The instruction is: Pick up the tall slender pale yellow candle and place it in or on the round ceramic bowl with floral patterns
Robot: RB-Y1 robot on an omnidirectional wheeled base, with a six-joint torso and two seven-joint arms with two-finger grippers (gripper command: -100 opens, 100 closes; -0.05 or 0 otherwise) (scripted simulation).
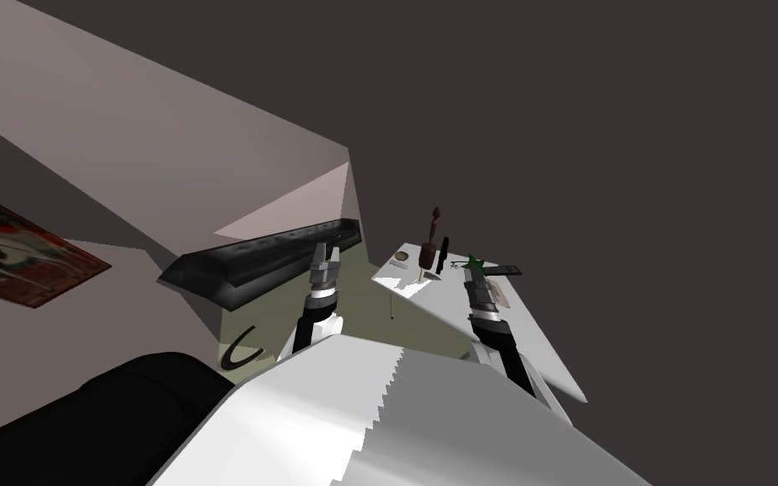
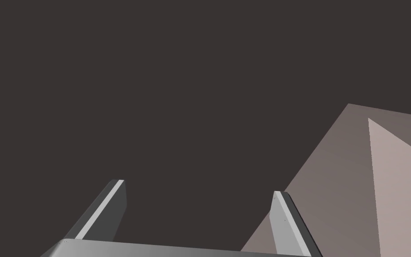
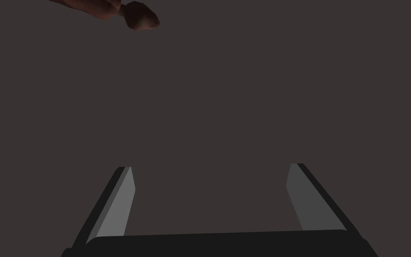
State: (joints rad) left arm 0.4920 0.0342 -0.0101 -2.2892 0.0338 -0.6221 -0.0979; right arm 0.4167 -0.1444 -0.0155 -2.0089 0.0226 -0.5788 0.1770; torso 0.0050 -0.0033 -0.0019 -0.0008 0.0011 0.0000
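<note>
Pale thin candle [image 1: 420, 273] is on the white surface [image 1: 539, 337] in the head view, close to the near edge. It looks like it's standing up, but it's tiny, so I can't swear to it. Right at its 12 o'clock there's a dark red-brown vase [image 1: 427, 251] with a long neck, and a slim black thing [image 1: 443, 253] stands at the vase's 3 o'clock. The bowl [image 1: 402, 256] is a small round tan dish at about 10 o'clock from the candle, near it but not touching. I can't make out any pattern on it. Further along at 3 o'clock from the candle are a green star-shaped thing [image 1: 473, 265] and a black remote [image 1: 504, 270].

Right gripper [image 1: 470, 277] hovers over the surface at roughly 3 o'clock from the candle, at the green star's 6 o'clock, and it's clear of the candle. Its wrist view shows the fingers [image 3: 120, 201] standing apart with nothing between them, plus the vase's knobby red-brown top off ahead.

Left gripper [image 1: 328, 251] is well off at 9 o'clock from the surface, in front of a long black sofa [image 1: 252, 261]. Its fingers [image 2: 285, 223] are apart too, and empty.

Way over at 9 o'clock a red and pale painting [image 1: 16, 249] hangs on the wall, and a black sofa [image 1: 109, 422] sits at 7 o'clock.
</note>
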